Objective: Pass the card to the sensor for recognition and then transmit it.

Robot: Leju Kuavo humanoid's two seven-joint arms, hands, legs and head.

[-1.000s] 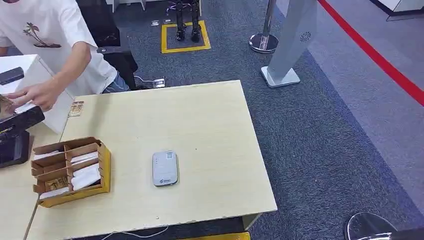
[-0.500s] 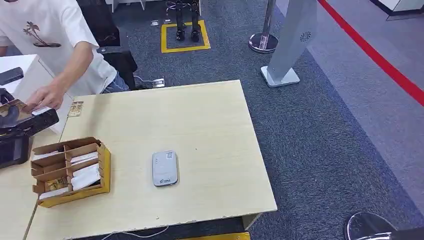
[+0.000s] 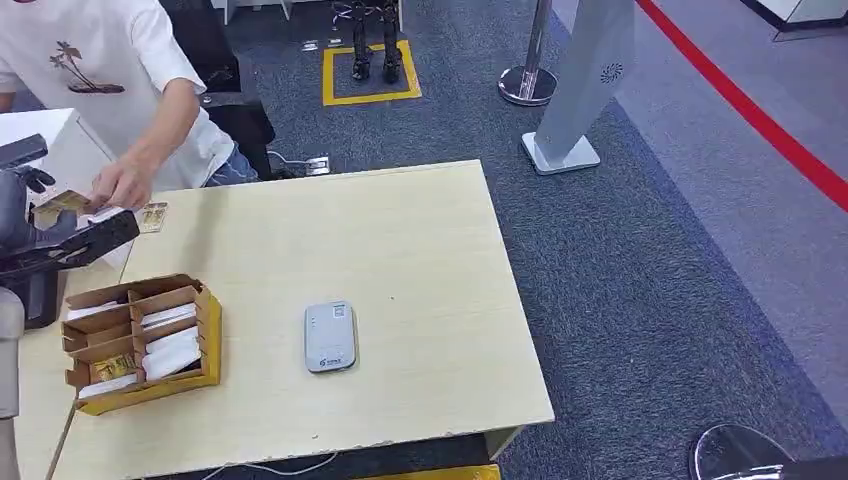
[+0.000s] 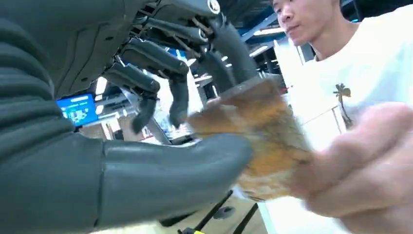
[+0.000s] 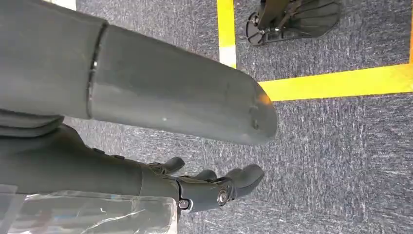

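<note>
Head view: the robot's left hand [image 3: 62,243] is raised at the far left edge of the scene, beyond the left side of the pale wooden table [image 3: 400,260]. The card [image 3: 62,203], tan and gold in colour, sits at the top of this hand, and a person's hand [image 3: 122,184] in a white T-shirt sleeve touches the card's other end from the far side.

Left wrist view: the card [image 4: 258,136] lies between the thick grey thumb [image 4: 170,170] and the darker fingers [image 4: 229,53] of the left hand [image 4: 146,126]; the card rests against the thumb and the fingers are spread away from it, so the robot is releasing the card. The person's fingers [image 4: 360,170], blurred, pinch the card's free edge, so the card is now held only by the person.

Right wrist view: the right hand [image 5: 204,187] hangs over blue-grey carpet [image 5: 316,161] crossed by yellow floor tape [image 5: 336,80]; its fingers are loosely curved and apart, with nothing in them.

On the table, near the left edge, stands a compartmented cardboard tray [image 3: 140,342] holding further cards; a small grey sensor [image 3: 331,336] lies flat just beside it toward the table's middle, well apart from the held card.
</note>
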